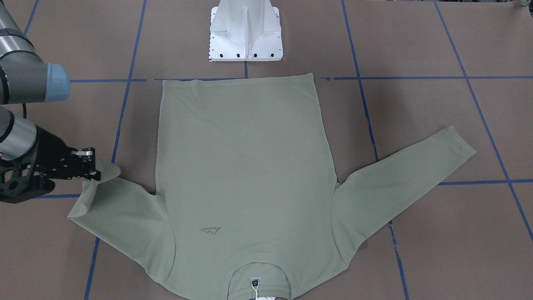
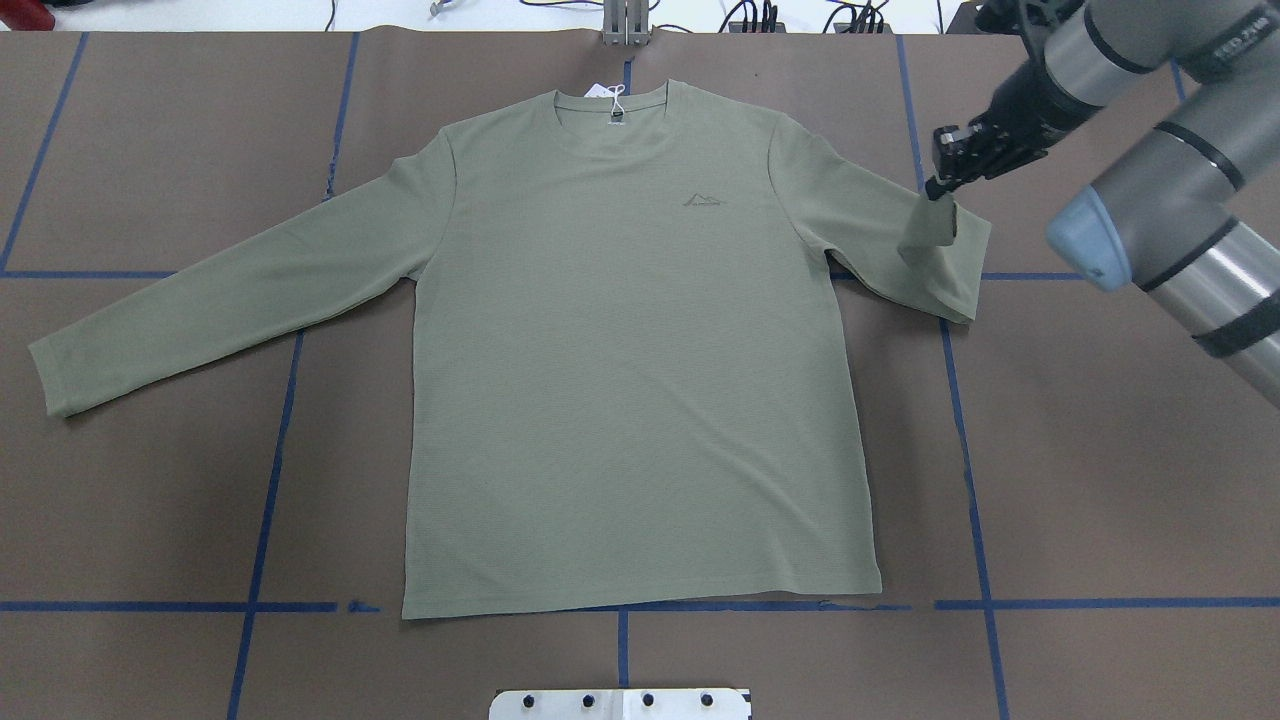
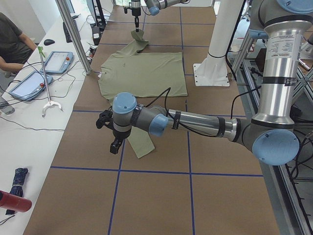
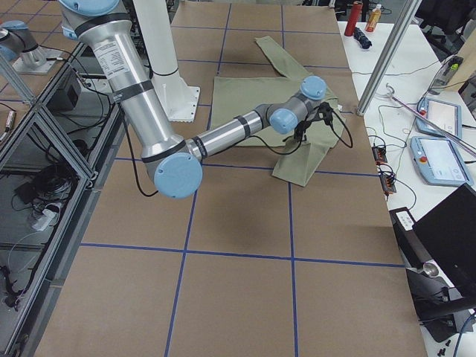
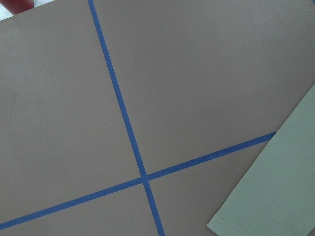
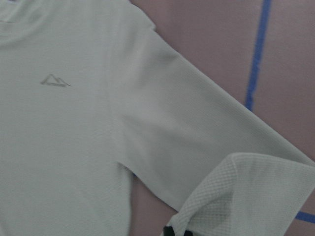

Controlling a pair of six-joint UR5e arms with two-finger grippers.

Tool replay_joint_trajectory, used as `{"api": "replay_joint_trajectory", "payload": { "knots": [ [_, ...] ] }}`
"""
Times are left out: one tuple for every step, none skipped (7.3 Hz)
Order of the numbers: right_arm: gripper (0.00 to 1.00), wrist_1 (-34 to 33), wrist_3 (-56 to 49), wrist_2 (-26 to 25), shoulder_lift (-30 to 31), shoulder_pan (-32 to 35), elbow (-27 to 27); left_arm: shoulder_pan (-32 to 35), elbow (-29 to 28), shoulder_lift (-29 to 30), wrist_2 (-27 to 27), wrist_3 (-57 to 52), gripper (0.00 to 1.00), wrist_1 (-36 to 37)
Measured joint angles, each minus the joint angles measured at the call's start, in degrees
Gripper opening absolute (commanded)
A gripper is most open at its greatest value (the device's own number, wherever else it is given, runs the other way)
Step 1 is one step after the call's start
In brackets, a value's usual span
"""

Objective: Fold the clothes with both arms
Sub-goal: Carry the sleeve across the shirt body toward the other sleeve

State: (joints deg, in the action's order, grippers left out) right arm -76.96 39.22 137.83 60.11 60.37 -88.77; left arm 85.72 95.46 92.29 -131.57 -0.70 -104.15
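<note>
The fingers of the right gripper (image 2: 940, 188) are pressed together on the cuff (image 2: 925, 235) of the right sleeve (image 2: 860, 215), which is lifted there and doubled back over itself. The left gripper (image 3: 115, 145) hovers just beside the end of the left sleeve (image 2: 220, 295); its fingers are spread wide. The sage-green shirt (image 2: 640, 380) lies flat and chest up in the middle of the table (image 2: 1100, 480), neck away from the robot, with the left sleeve stretched out. The knit looks light, soft and limp. It drapes from a single pinch and will likely sag and drag rather than hold shape. The best holds, I judge, are the firmer edges: cuffs, shoulder seams and hem corners.
</note>
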Motion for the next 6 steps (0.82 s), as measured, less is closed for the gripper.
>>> {"api": "replay_joint_trajectory", "payload": {
  "knots": [
    [0.00,-1.33,3.26,-0.48,-6.14,-1.98,2.03,0.01,-0.36,0.12,0.00,0.00,1.00,0.00],
    [0.00,-1.59,6.10,-1.41,-13.32,-4.04,6.20,0.00,-0.77,0.23,0.00,-0.02,1.00,-0.04],
    [0.00,-1.24,7.61,-2.47,-21.34,-5.96,12.53,-0.01,-1.33,0.29,0.00,-0.06,1.00,-0.44],
    [0.00,0.43,8.30,-4.38,-27.71,-8.33,18.32,-0.02,-2.21,0.34,0.00,-0.08,1.00,-1.32],
    [0.00,3.58,9.61,-7.93,-31.40,-11.42,21.90,-0.02,-3.12,0.39,0.00,-0.07,1.00,-2.28],
    [0.00,5.98,11.48,-11.69,-33.42,-14.65,23.47,-0.02,-3.67,0.40,0.00,-0.03,1.00,-2.83]
  ]
}}
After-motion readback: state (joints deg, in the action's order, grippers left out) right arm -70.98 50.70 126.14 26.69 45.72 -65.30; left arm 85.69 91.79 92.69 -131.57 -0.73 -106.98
